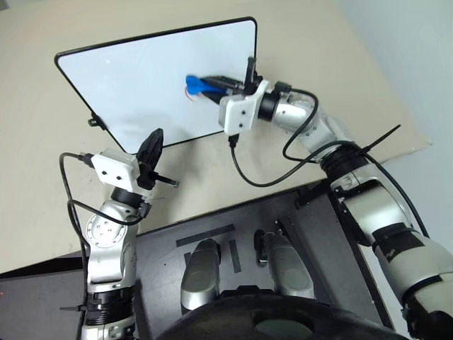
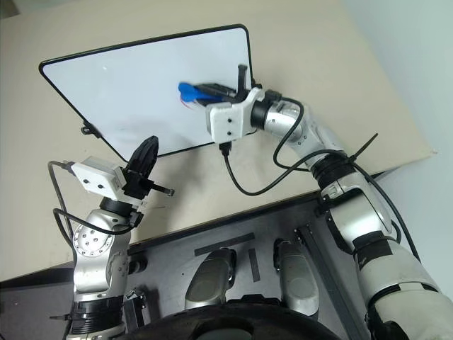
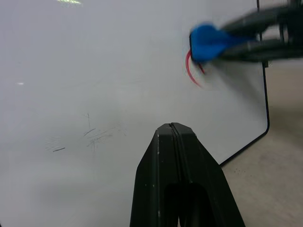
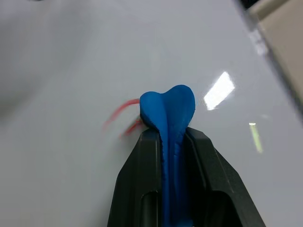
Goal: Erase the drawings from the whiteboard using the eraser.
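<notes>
The whiteboard (image 3: 94,85) is seen as a wide white surface edged by a thin black rim, with faint grey smudges left near its middle. The left hand (image 3: 174,130) is pressed shut in front of it, apart from the board. The blue eraser (image 3: 208,41) is clamped in the right hand (image 3: 227,40) and laid against the red drawings (image 3: 191,73), which curve out just beside its rounded end. The beige desk (image 3: 274,179) is seen past the board's rim.

Both arms are silver metal with black joint rings. Each wrist has a white block with small screws, thin black cables looping beside, and a black two-fingered pincer.
</notes>
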You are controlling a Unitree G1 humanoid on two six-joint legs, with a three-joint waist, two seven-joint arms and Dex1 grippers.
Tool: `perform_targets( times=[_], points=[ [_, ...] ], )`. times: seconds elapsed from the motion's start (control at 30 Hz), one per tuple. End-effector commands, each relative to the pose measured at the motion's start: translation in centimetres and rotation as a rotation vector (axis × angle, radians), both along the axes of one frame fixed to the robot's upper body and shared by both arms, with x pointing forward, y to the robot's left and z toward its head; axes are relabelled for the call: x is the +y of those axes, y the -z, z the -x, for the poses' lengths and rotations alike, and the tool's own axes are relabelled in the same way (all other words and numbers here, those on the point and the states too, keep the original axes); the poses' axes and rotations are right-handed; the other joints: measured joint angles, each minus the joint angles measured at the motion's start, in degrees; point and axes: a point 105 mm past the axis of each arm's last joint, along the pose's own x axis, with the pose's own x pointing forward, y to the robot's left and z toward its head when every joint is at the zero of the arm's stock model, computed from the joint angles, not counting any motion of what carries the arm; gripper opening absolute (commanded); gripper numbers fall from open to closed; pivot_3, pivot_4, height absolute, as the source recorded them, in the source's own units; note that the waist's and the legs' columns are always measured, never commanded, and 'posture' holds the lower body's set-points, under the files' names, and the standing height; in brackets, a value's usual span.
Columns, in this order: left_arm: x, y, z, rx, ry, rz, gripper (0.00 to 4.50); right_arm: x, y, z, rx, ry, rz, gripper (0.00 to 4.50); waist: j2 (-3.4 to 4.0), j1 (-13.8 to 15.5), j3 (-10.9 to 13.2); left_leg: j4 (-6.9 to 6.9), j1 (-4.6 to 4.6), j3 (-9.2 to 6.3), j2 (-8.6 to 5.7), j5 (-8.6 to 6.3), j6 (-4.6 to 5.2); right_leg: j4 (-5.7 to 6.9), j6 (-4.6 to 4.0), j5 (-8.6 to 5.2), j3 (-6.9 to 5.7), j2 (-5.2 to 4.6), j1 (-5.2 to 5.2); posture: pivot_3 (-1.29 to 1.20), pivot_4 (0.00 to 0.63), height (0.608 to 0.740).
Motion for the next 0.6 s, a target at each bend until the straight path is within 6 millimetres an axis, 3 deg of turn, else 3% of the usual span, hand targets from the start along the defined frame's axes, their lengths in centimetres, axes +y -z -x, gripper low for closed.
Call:
perform_targets(
  times=[0.03, 0.17, 0.43, 0.6],
  points=[
    [-0.1, -1.2, 0.3, -0.052, 0.004, -0.005, 0.00, -0.1, 1.2, -0.2, 0.017, 0.012, 0.046, 0.38, 0.00, 0.0, 0.0, 0.00, 0.00, 0.00, 0.00, 0.00, 0.00, 0.01, 0.00, 0.00, 0.00, 0.00, 0.00, 0.00, 0.150, 0.740],
    [-0.1, -1.0, 0.5, -0.048, 0.004, -0.006, 0.00, -0.1, 0.5, -0.4, -0.013, 0.026, 0.024, 0.38, 0.00, 0.0, 0.0, 0.00, 0.00, 0.00, 0.00, -0.01, -0.01, 0.00, 0.00, 0.00, 0.00, -0.01, -0.01, 0.00, 0.150, 0.740],
    [-0.1, -0.8, 0.5, -0.046, 0.007, -0.009, 0.00, 0.5, -5.1, 0.3, -0.188, -0.010, -0.167, 0.38, 0.01, 0.0, 0.0, 0.00, -0.10, 0.00, 0.01, -0.01, -0.02, 0.02, -0.01, 0.02, 0.00, 0.00, -0.16, 0.00, 0.150, 0.740],
    [0.1, -0.8, 0.3, -0.044, 0.006, -0.009, 0.00, 0.9, -4.9, 0.5, -0.191, -0.023, -0.163, 0.38, 0.01, 0.0, 0.0, -0.04, -0.17, 0.00, 0.03, -0.03, -0.05, -0.06, 0.00, 0.02, -0.02, 0.00, -0.22, 0.00, 0.150, 0.740]
  ],
)
